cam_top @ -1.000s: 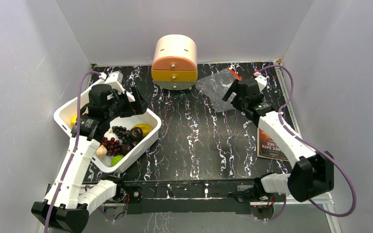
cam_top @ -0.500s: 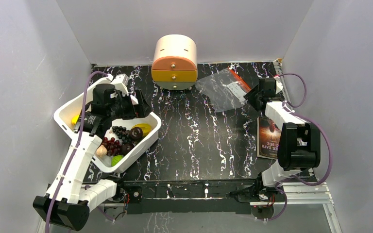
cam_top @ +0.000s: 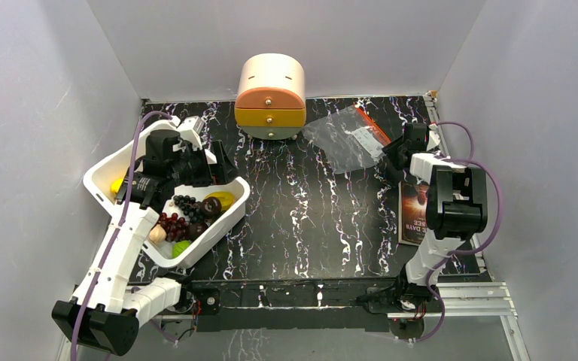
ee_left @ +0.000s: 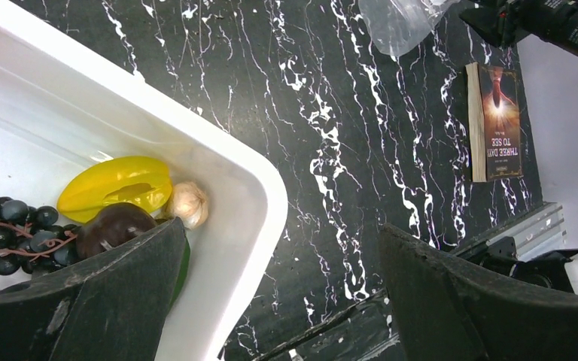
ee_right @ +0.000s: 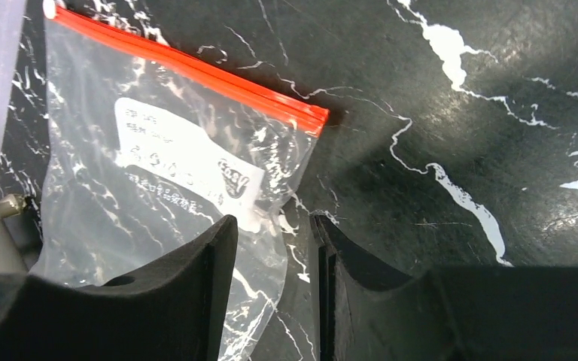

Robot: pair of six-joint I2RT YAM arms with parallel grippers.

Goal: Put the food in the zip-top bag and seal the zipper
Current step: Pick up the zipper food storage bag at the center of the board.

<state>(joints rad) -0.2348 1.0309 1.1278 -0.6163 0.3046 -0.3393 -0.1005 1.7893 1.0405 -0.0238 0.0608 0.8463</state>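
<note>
Biggest change is the right arm. A second ago it was stretched out over the far right of the desk [cam_top: 323, 218]. Now it is folded back with the elbow up, and the right end effector [cam_top: 397, 154] sits low at the right edge of the zip-top bag [cam_top: 342, 139].

The left arm has barely moved. The left end effector [ee_left: 282, 229] hovers over the far right rim of the white tub [cam_top: 98, 177], fully spread and holding nothing.

The bag hasn't shifted. It lies flat on the desk, far right, just right of the drawer cabinet [cam_top: 271, 94] and just beyond the book [cam_top: 415, 214].

All the food [cam_top: 188, 214] is in the tub: grapes [ee_left: 15, 226], a yellow piece [ee_left: 117, 184] and a dark brown piece [ee_left: 117, 229] show in the left wrist view. Nothing is in the bag.

The zipper [ee_right: 188, 68] runs straight along the bag's far rim and the two strips look pressed together. I can't make out the slider tab.

The right jaws have come in from wide to a slim gap. In the right wrist view the bag's lower edge lies in that gap, but desk shows through it, so it isn't clamped on the film yet. I can't tell if the pads touch the plastic.

My read is that this is the bag pickup, so the task is at the very start. The film is thin, flat and floppy, so the pinch could slip or miss. The mouth probably needs opening before any food goes in.
</note>
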